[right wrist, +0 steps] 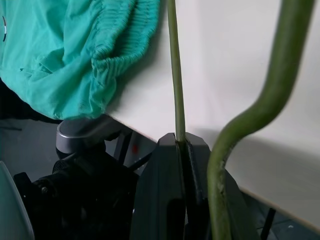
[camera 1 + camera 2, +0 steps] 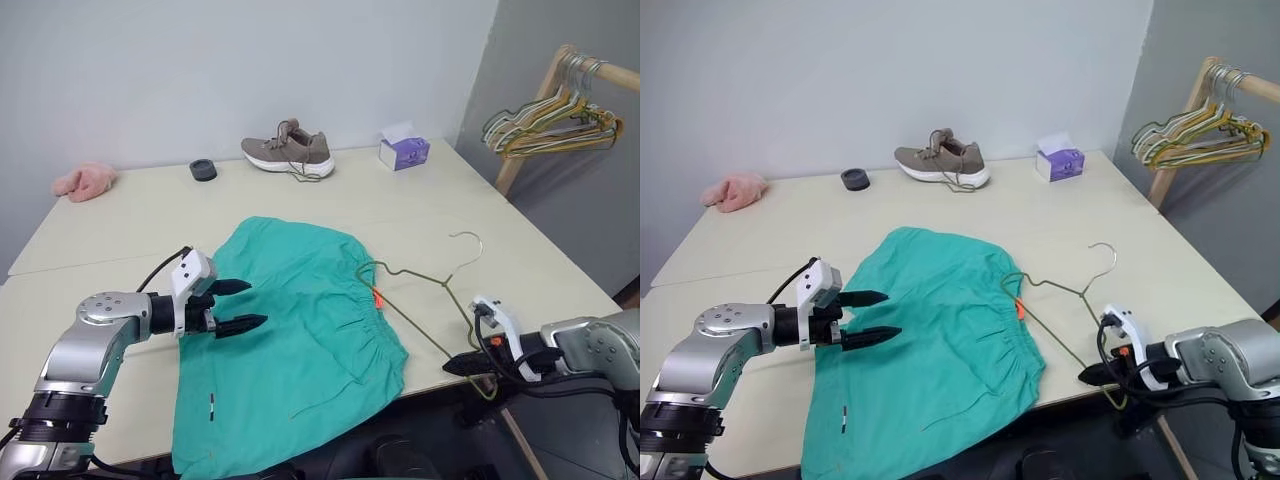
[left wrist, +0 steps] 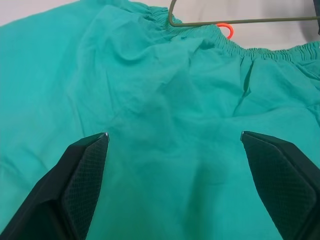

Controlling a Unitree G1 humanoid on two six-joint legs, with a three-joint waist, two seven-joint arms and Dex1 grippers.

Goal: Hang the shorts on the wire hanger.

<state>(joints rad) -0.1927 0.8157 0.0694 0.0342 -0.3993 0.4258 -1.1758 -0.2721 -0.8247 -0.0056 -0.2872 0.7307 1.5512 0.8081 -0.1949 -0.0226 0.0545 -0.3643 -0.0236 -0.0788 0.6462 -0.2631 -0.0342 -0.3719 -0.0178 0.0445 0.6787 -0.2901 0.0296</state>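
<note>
We see the shorts [image 2: 300, 340] spread flat on the near part of the table [image 2: 150, 215], teal-green, waistband gathered along the side toward the R arm, one corner drooping over the table's near edge. A small orange tag [image 2: 378, 297] sits at the waistband, and a tiny white mark [image 2: 212, 404] shows on the fabric near the front edge.

The wire hanger [image 2: 425, 300] is held up off the table just beside the shorts, on the waistband side. One of its corners touches the waistband next to the orange tag; its curled hook points toward the far R of the table, and its near corner sticks out past the table's front edge.

The right gripper [image 2: 462, 366] is clamped tight on that near corner of the hanger, at the table edge; in the R wrist view we see the thin wire pinched betw. the two closed fingers [image 1: 170, 200].

The left gripper [image 2: 242, 305] hangs over the L part of the shorts w/ its jaws spread wide, nothing betw. them. From the L wrist view, fabric lies under both fingertips [image 3: 85, 165]; we can't tell if they touch it.

Further back on the table: a brown sneaker [image 2: 288, 151], a small black round thing [image 2: 203, 170], a purple tissue box [image 2: 404, 151] and a pink fluffy cloth [image 2: 83, 181] at far L. Off the table at R, a bunch of hangers [image 2: 550, 125] hangs from a wooden rack [image 2: 535, 115].
</note>
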